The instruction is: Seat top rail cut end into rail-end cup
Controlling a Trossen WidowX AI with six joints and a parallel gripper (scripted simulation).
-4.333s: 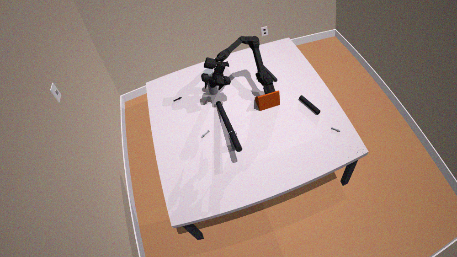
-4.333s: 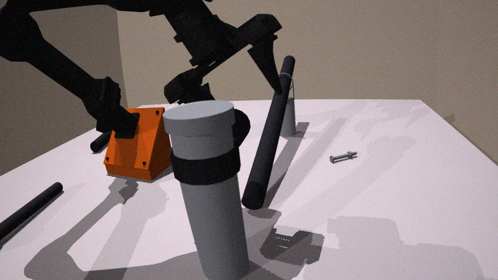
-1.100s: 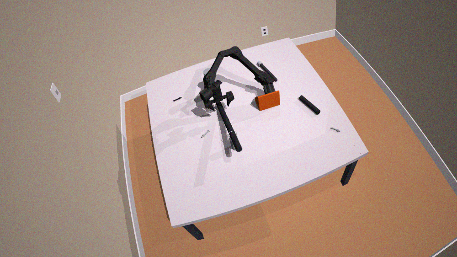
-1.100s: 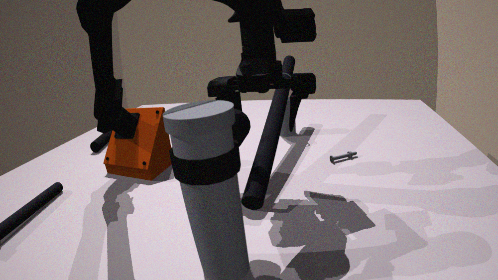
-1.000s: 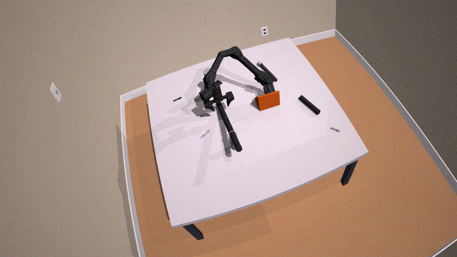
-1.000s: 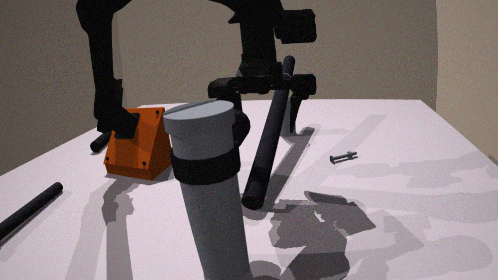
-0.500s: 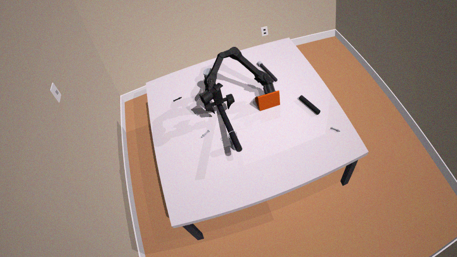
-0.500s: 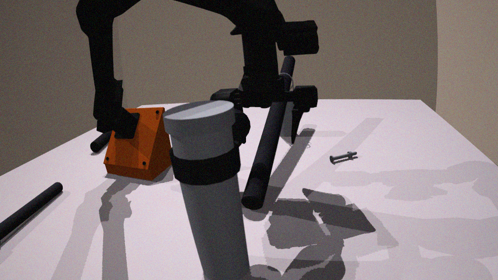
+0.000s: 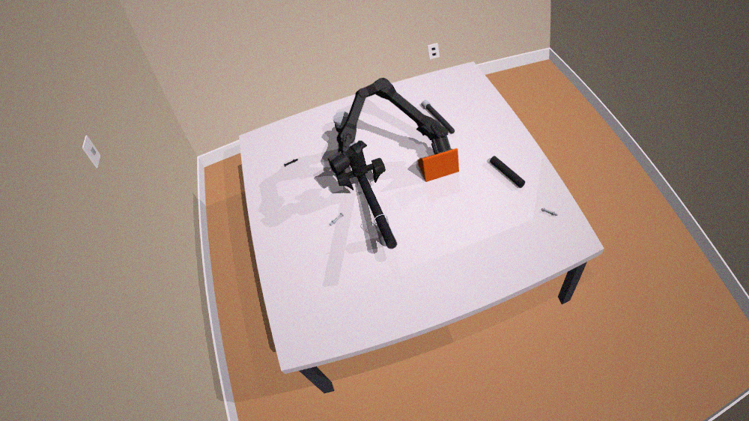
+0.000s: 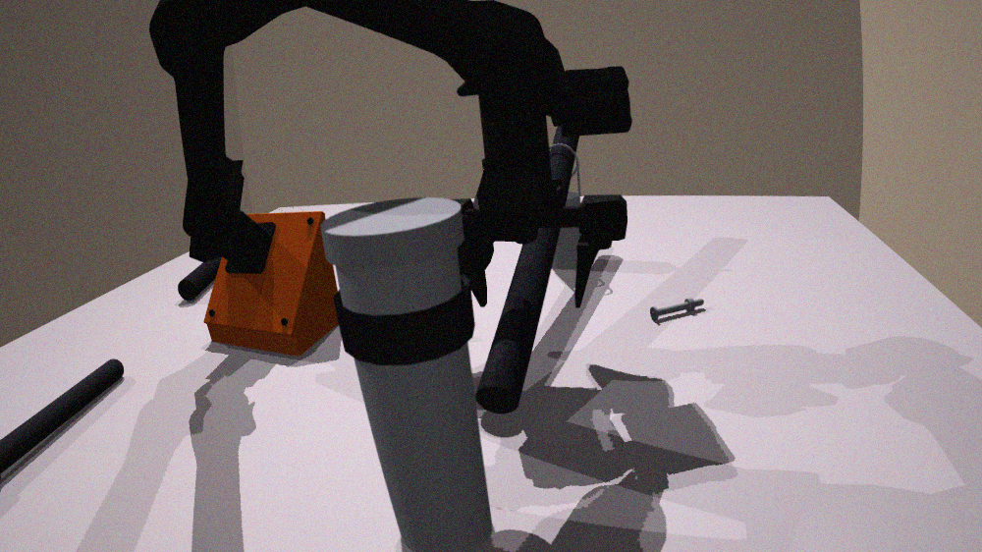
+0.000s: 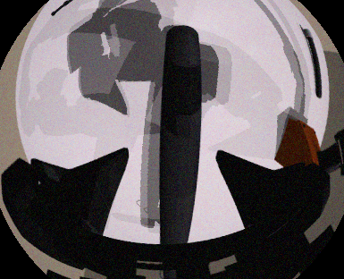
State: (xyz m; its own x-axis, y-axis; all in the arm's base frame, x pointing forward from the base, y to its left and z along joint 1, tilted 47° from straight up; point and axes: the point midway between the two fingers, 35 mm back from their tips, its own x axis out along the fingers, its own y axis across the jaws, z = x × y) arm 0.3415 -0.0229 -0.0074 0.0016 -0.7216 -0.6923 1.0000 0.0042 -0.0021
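Note:
The dark top rail (image 9: 375,211) (image 10: 518,321) (image 11: 179,103) slopes. Its low end rests on the table beside the big grey post (image 10: 416,408) (image 9: 338,117), and its far end is raised through the thin wire loop cap (image 9: 377,226) (image 10: 576,169). The black brace band (image 10: 406,332) sits just under the post cap (image 10: 395,227). The rail-end cup behind the post is mostly hidden by the post. My gripper (image 9: 358,173) (image 10: 530,300) (image 11: 174,154) is open and straddles the rail near its low end, with one finger on each side.
The orange arm base (image 9: 439,165) (image 10: 268,285) (image 11: 296,145) stands to one side of the post. Spare dark rods (image 9: 505,171) (image 9: 439,114) (image 10: 58,408) lie on the table. Bolts (image 9: 335,220) (image 9: 548,211) (image 10: 675,310) and a small dark piece (image 9: 290,162) lie loose.

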